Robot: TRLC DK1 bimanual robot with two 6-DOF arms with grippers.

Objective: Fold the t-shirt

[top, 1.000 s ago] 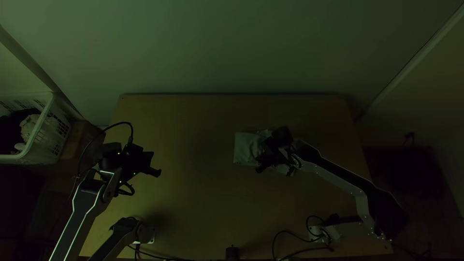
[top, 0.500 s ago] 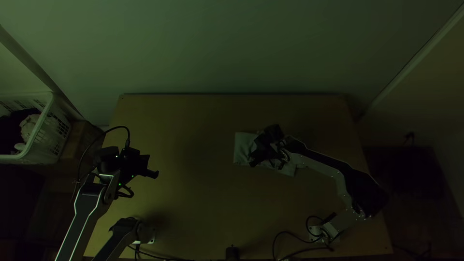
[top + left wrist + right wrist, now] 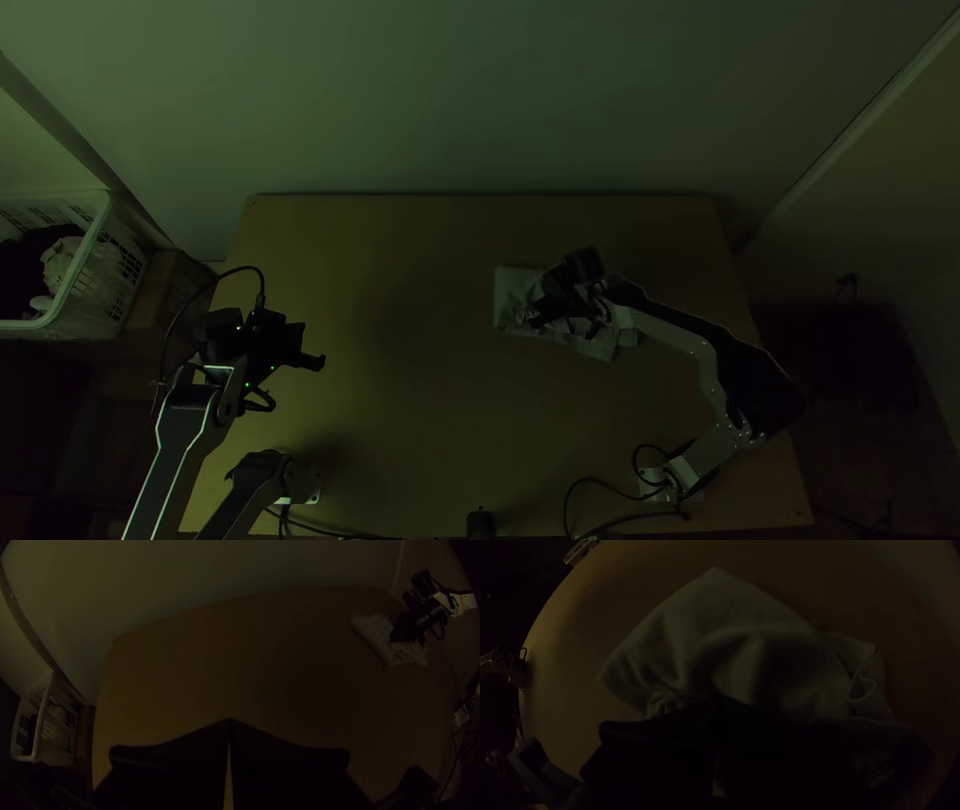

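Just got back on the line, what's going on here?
The right gripper is down at the rumpled, partly folded t-shirt, its fingers together and seemingly pinching the cloth. The left gripper is away from it, closed and empty, over the left part of the table. The fold isn't neat yet.

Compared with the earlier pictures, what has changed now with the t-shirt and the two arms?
The right pincer, shut on the t-shirt, has moved slightly rightward and away from the arm bases since the previous picture. The t-shirt's left edge has shifted the same way. The left pincer has drifted slightly left since the first picture. The laundry basket stayed in place.
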